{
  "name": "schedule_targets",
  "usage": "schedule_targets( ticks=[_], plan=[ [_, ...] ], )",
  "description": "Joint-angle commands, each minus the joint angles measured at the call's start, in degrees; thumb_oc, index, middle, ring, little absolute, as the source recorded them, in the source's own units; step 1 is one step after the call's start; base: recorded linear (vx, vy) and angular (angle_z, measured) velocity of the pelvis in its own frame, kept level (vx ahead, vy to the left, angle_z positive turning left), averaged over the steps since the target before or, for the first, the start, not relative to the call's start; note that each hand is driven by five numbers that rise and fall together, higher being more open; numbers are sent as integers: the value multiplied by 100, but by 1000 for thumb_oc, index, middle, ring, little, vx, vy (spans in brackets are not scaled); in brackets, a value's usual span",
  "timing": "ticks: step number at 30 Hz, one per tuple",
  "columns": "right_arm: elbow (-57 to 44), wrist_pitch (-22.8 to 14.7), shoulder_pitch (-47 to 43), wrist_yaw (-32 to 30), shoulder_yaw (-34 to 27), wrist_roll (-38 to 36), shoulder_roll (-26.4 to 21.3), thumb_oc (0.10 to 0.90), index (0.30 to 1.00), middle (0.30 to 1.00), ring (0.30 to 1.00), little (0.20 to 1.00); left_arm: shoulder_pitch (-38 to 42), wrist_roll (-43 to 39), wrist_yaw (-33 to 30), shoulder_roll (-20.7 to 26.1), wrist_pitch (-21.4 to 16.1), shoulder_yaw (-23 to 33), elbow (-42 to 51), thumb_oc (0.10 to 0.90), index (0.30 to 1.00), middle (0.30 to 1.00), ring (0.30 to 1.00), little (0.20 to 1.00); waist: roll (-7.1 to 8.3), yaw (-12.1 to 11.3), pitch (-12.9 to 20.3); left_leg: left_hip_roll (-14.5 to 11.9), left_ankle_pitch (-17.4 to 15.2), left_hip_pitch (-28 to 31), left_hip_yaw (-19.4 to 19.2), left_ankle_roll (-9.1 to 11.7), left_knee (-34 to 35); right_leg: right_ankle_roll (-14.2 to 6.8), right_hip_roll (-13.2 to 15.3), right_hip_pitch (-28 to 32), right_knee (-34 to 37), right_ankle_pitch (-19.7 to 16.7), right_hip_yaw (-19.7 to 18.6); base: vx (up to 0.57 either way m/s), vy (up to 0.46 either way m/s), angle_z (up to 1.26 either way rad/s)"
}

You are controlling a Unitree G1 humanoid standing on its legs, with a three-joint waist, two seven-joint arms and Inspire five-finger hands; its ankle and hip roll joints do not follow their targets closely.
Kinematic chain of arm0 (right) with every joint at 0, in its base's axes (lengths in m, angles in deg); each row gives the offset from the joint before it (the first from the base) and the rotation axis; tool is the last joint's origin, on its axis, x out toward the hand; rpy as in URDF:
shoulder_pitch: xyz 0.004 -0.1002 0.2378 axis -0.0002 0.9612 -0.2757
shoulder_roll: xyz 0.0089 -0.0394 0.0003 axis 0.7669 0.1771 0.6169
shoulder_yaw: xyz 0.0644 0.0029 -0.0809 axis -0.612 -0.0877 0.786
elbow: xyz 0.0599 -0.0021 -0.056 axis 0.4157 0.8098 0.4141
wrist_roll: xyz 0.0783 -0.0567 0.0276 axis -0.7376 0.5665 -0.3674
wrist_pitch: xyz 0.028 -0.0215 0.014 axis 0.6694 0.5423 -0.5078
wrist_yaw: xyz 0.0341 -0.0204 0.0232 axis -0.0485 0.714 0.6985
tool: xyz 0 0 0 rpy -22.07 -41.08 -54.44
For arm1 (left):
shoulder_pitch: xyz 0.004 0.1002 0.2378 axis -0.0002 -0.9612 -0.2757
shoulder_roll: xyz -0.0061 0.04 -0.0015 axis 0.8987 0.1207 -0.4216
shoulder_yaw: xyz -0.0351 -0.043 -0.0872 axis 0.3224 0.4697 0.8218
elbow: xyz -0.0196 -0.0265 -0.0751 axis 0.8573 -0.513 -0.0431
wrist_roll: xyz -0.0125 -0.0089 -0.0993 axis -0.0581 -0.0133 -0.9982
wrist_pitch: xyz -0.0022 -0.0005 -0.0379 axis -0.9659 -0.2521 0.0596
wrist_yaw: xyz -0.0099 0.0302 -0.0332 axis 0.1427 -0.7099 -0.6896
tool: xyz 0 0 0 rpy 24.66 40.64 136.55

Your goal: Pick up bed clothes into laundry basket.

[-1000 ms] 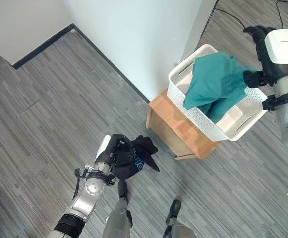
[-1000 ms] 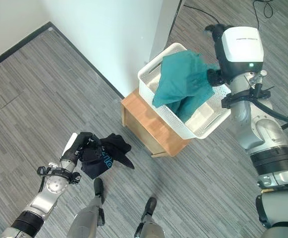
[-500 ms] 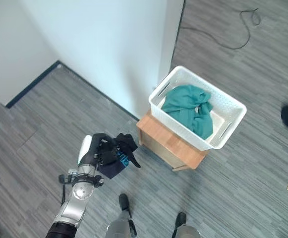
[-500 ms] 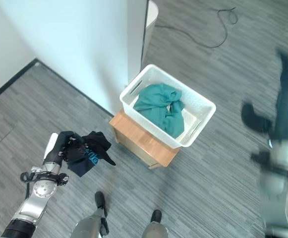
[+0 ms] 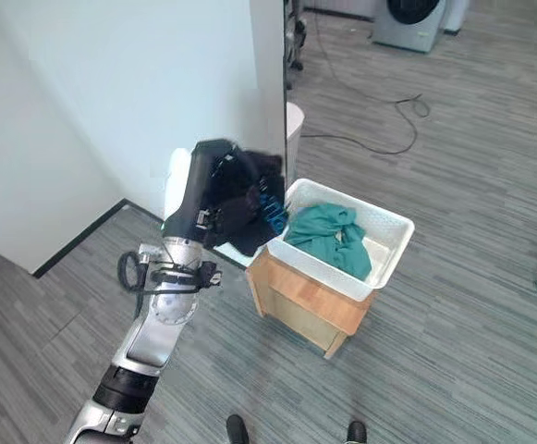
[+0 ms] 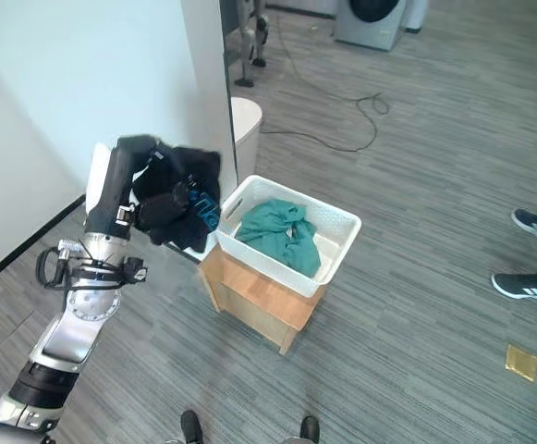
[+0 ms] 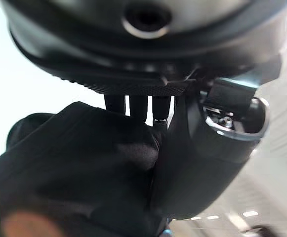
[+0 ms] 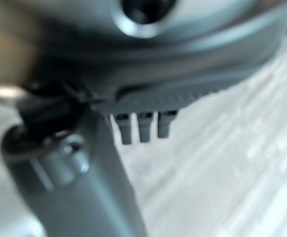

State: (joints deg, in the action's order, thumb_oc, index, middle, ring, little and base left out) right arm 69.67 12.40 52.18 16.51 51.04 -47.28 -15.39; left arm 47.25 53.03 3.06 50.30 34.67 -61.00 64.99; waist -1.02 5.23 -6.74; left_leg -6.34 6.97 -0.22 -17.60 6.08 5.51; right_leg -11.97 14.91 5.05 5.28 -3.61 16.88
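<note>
From the left eye view, the left hand [image 5: 214,180] is raised high, fingers curled round a bundle of black clothing [image 5: 245,205] that hangs just left of the white laundry basket [image 5: 390,250]. The basket sits on a small wooden stand [image 5: 303,301] on the grey floor [image 5: 453,351], with a teal garment [image 5: 328,239] already lying inside. I'd say this is the carry step: the black piece is lifted but not yet over the basket, so the next move calls for swinging the arm right until the cloth hangs above the opening, then letting go.

The right eye view gives the same scene; a person's shoes [image 6: 527,254] stand well off to the right, and a cable [image 6: 337,129] trails across the far floor. There is a streak of blue print on the black cloth, too small for me to read.

The left wrist view, close in, shows dark fingers [image 7: 138,106] pressed into the black fabric, gripping it.

In the right wrist view the right hand [image 8: 138,126] hangs over bare floor, its short fingers showing straight, with nothing held.
</note>
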Motion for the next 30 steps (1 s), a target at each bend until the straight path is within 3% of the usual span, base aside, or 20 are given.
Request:
schedule_targets(
  ticks=[1, 5, 7, 8, 20, 25, 27, 30],
  plan=[
    [-27, 90, 98, -8, 32, -245, -380, 800, 900, 900, 900, 900, 1039, -426, -136, -49, -493, 211, 203, 400, 300, 300, 300, 300, 282, -146, 80, -136, -484, 234, 37, 13, -51, -243, 49, 284, -111, 125, 107, 6, -25, 5],
    [-50, 72, 63, -36, 15, -375, -397, 800, 900, 900, 900, 900, 1670, -291, -194, -158, -395, -161, -373, 400, 300, 300, 300, 300, 269, -28, 145, -173, -476, 279, -7, 31, -51, -238, 16, 269, -113, 136, 62, 15, -9, 5],
    [-76, 48, 8, -101, 5, -478, -474, 800, 900, 900, 900, 900, 2185, -159, -303, -233, -285, -397, -989, 400, 300, 300, 300, 300, 244, 83, 183, -195, -468, 300, -48, 43, -51, -232, -6, 238, -116, 130, 5, 0, 0, 0],
    [-122, 9, -87, -183, 33, -572, -598, 800, 900, 900, 900, 900, 2926, 93, -441, -140, -106, -702, -1907, 400, 300, 300, 300, 300, 190, 245, 215, -225, -453, 316, -135, 64, -51, -229, -34, 168, -116, 115, -69, 1, 11, -11],
    [-69, -34, -95, -280, 149, -570, -698, 800, 900, 900, 900, 900, 4333, 557, -604, 249, 2, -1240, -3054, 400, 300, 300, 300, 300, 119, 575, 192, -231, -499, 359, -433, 92, -51, -278, -4, 2, -105, -14, -213, 24, 13, -18],
    [-8, -63, -147, -296, 150, -658, -731, 800, 900, 900, 900, 900, 5380, 700, -820, 534, 156, -1602, -3965, 400, 300, 300, 300, 300, 115, 776, 182, -226, -507, 314, -638, 102, -51, -303, 25, -150, -106, -159, -292, 26, 24, -13],
    [-14, -153, -296, -249, 241, -717, -734, 800, 900, 900, 900, 900, 5386, 884, -796, 507, 184, -1668, -4070, 400, 300, 300, 300, 300, 118, 684, 167, -229, -502, 288, -627, 102, -51, -303, 32, -161, -103, -161, -254, 25, 18, -22],
    [-86, -181, -220, -341, 290, -591, -630, 800, 900, 900, 900, 900, 5636, 1182, -924, 398, 401, -1836, -4425, 400, 300, 300, 300, 300, 130, 760, 135, -224, -500, 242, -685, 89, -51, -303, 39, -225, -113, -206, -259, 17, 11, -7]
  ],
)
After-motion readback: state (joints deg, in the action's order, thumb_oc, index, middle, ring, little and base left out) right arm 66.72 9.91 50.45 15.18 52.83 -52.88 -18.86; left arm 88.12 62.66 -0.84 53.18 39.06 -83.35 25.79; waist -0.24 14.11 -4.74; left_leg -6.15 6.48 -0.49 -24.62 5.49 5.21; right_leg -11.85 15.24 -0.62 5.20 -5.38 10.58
